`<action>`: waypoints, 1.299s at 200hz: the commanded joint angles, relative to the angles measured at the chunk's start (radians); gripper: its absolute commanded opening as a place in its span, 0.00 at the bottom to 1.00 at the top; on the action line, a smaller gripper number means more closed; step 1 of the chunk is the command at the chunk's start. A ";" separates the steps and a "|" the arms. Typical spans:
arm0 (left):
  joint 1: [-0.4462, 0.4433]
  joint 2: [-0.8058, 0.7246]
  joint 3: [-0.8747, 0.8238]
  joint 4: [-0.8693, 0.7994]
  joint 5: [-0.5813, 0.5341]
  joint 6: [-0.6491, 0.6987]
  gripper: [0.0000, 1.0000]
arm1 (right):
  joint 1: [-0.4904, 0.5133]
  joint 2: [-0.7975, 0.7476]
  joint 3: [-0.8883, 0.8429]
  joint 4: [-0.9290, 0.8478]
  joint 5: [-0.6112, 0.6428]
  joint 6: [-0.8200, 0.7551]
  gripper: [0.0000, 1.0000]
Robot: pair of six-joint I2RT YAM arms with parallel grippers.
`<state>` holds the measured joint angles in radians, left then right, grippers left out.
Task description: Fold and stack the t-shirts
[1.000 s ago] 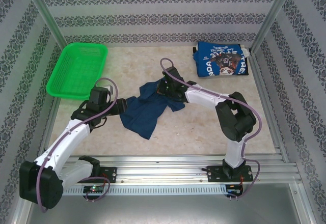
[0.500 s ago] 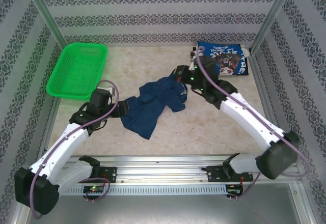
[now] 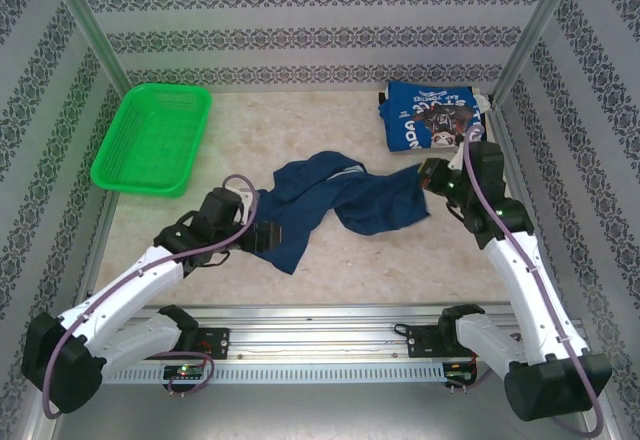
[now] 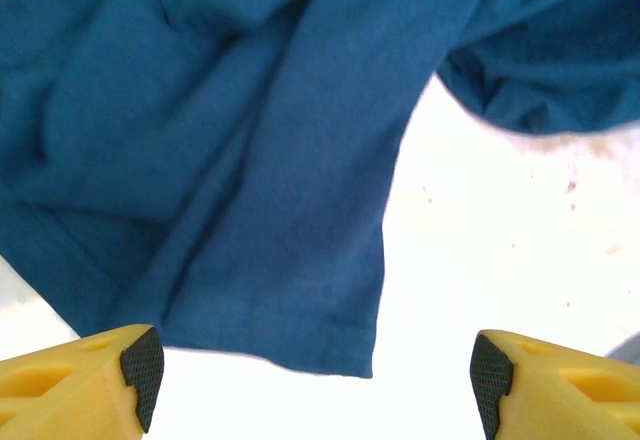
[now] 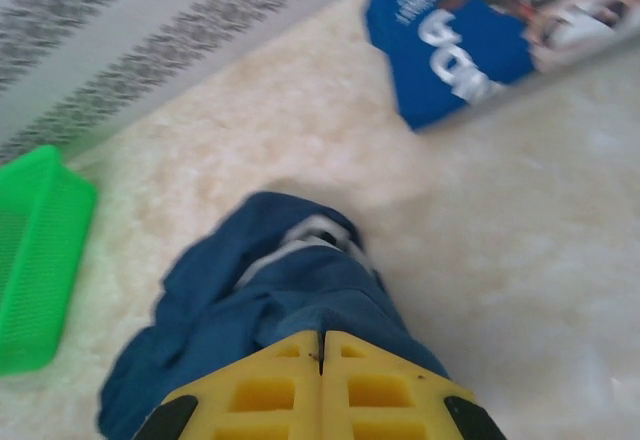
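The crumpled t-shirt (image 3: pixel 372 206) lies midway across the table (image 3: pixel 330 130). Behind it to the left sits the basket (image 3: pixel 150 140); behind it to the right, the folded t-shirt (image 3: pixel 432 118) — both apart from it.

Navy t-shirt (image 4: pixel 250 160) spills past the top, left and right edges of the left wrist view, where the left gripper (image 4: pixel 315 368) is cropped to two yellow finger ends. In the right wrist view, the right gripper (image 5: pixel 321 345), fingers pressed together, covers the cloth it pinches. The blue t-shirt (image 5: pixel 450 50) is blurred and cut by the top and right edges, the green basket (image 5: pixel 30 260) by the left. From above, the blue shirt's lettering is too small to read.
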<state>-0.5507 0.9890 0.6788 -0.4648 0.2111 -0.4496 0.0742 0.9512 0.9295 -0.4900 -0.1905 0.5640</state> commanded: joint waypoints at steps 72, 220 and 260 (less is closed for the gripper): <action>-0.224 0.290 -0.029 0.060 -0.178 -0.132 0.76 | -0.168 -0.033 -0.081 -0.061 -0.155 -0.121 0.00; -0.179 0.448 0.100 0.228 -0.327 -0.068 0.00 | -0.168 -0.086 -0.120 -0.074 -0.170 -0.153 0.00; -0.074 0.176 0.190 0.051 -0.356 0.012 0.00 | -0.175 -0.085 -0.069 -0.082 -0.141 -0.153 0.00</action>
<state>-0.6964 1.3273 0.7914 -0.3210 -0.0971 -0.5102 -0.0898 0.8749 0.8181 -0.5587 -0.3569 0.4320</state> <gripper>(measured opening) 0.051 0.062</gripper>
